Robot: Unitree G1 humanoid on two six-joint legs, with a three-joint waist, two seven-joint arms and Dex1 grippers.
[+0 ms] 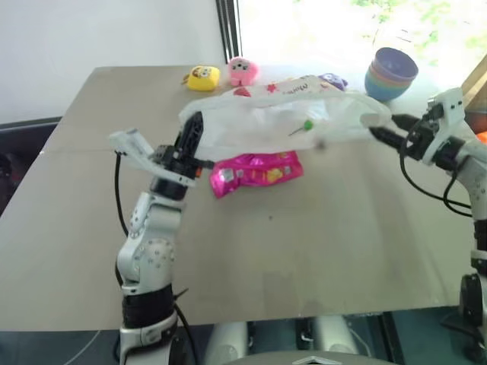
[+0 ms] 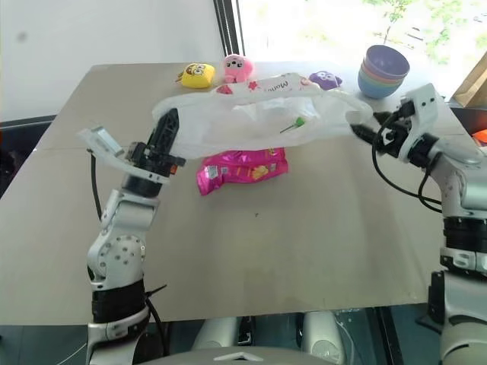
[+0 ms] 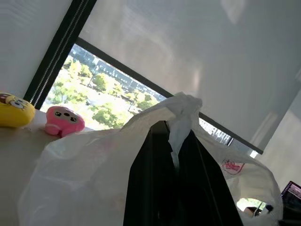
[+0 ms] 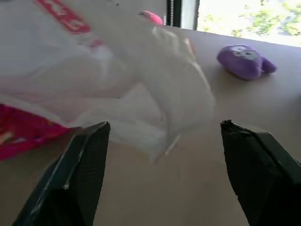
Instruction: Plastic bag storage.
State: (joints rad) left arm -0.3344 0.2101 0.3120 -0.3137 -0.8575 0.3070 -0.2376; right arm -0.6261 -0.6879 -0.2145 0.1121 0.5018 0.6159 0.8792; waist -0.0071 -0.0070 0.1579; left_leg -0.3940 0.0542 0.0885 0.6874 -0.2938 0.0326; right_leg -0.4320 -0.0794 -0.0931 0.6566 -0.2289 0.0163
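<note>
Plastic bag (image 1: 281, 118), whitish and translucent with red print, hangs stretched above the worktop (image 1: 304, 251), its long axis running side to side between the two arms. Its left end is pinched in the left claw (image 1: 192, 131), whose black fingers (image 3: 160, 188) are closed tight on a bunched twist of film; from there the bag sags across towards the right claw (image 1: 378, 133). That claw stands wide, its two fingers well apart in the right wrist view, and the bag's loose right end floats just in front of them, between the fingers' lines but not gripped. So the bag lies straight ahead of the right claw and a little towards the robot's left, with the free end nearest that arm.

Under the bag, on the worktop, lies a shiny magenta snack packet (image 1: 255, 172). A small green-headed thing on a thin stick (image 1: 302, 127) shows through the film; whether it is inside the bag or behind it is hard to say. Beyond the bag sit a yellow plush toy (image 1: 202, 77), a pink plush toy (image 1: 243, 71) and a purple plush toy (image 4: 244, 61), with a stack of pastel bowls (image 1: 390, 74) at the far right.

Judging by this, the bag is held by one end only, and the next move likely calls for the right claw to take the loose end for folding or gathering.
</note>
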